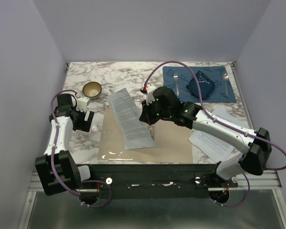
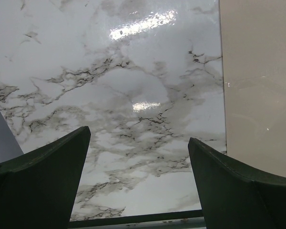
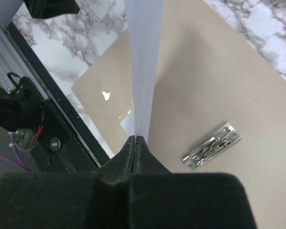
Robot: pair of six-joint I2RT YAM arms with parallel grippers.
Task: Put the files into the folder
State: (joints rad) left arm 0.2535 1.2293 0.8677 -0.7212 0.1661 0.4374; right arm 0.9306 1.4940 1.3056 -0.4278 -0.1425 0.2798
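In the top view, the right gripper [image 1: 149, 125] pinched one sheet [image 1: 128, 118] by its edge in the middle of the frame. The sheet stood tilted over the left leaf of the open folder [image 1: 174, 143]. The likely danger was that such thin paper would bend or slip out of the pinch and land half off the folder, on the marble table [image 1: 81, 143]. More files [image 1: 210, 143] lay at the lower right, partly hidden by the right arm, which reached in from the lower right with its wrist bent down. The left gripper [image 1: 84, 119] hovered at the left, apart from the folder.

In the left wrist view, its fingers were spread wide over bare marble and held nothing. From there it could not steady the sheet.

In the right wrist view, the jaws were pressed together on the sheet's edge. The metal clip [image 3: 212, 148] lay at the lower right on the folder, and the sheet might catch on it if it were lowered carelessly.
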